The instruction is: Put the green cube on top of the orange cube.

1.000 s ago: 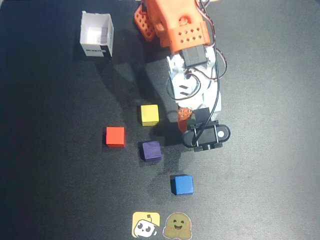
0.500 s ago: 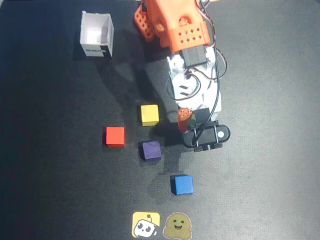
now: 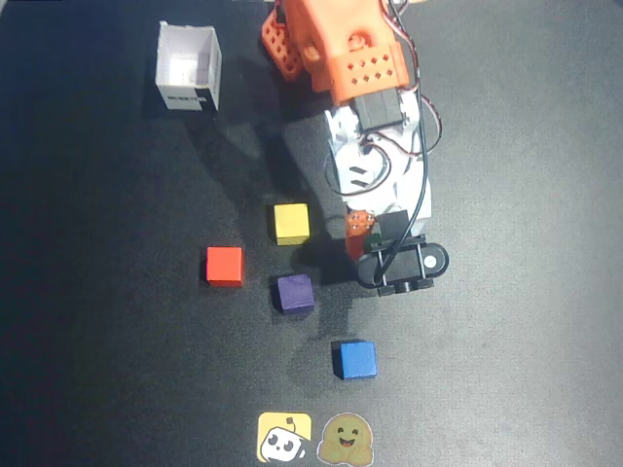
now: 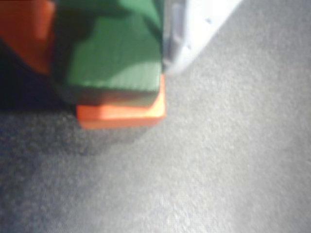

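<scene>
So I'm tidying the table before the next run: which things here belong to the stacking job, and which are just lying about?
Part of the job:
- green cube, between the fingers
- orange cube, directly under the green one

Just lying about, in the overhead view:
- yellow cube
- red cube
- purple cube
- blue cube
- white box
- two stickers
</scene>
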`<control>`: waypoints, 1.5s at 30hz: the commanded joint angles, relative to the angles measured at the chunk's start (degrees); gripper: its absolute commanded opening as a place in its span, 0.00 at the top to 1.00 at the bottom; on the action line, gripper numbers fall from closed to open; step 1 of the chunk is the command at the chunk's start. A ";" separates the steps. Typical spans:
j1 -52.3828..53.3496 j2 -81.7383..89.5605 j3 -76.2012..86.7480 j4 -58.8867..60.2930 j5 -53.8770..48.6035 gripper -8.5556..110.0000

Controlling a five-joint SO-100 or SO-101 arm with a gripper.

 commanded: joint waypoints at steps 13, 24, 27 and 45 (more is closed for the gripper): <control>-0.44 2.81 -2.11 -2.55 2.20 0.75; 2.64 2.64 -14.77 6.50 1.49 0.76; 3.60 3.69 -18.02 10.63 1.49 0.77; 18.81 38.41 13.36 10.20 -14.94 0.93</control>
